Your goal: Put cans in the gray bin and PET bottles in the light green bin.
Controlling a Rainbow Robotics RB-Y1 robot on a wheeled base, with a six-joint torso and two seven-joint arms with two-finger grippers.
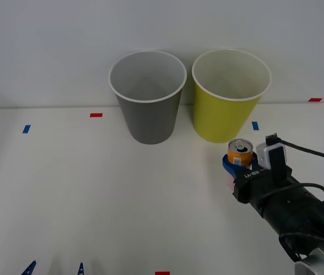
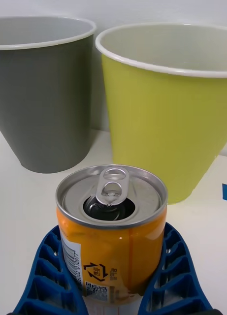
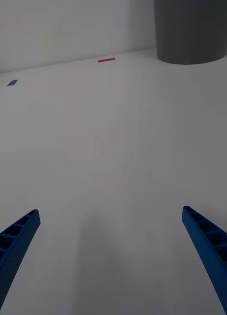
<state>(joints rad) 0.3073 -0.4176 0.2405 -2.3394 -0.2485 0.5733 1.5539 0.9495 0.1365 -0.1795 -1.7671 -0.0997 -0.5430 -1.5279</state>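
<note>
Right gripper (image 1: 237,166): blue ribbed fingers pinched on either flank of the can (image 1: 240,152), at about four o'clock of the table (image 1: 93,195), in front of the light green bin. Whether the can's base rested on the table or hung clear could not be told.

Items, largest first:

1. Table, white, with small blue and red tape marks.
2. Gray bin (image 1: 148,109), twelve o'clock, upright, white rim, nothing visible inside.
3. Light green bin (image 1: 228,106), one o'clock, just beside the gray bin, upright, likewise showing nothing inside.
4. Right arm, black, entering from five o'clock.
5. Can, orange, silver top with its mouth open and tab laid back; upright between the fingers, near the green bin and farther from the gray one.
6. Left gripper (image 3: 111,256): fingers spread wide, holding nothing, parked at seven o'clock over bare table.

Step in hand, as judged: the grasp was made, the carry not yet done. The next move called for a lift above rim height, then travel toward eleven o'clock, clear of the green bin, to release over the gray bin's mouth.
</note>
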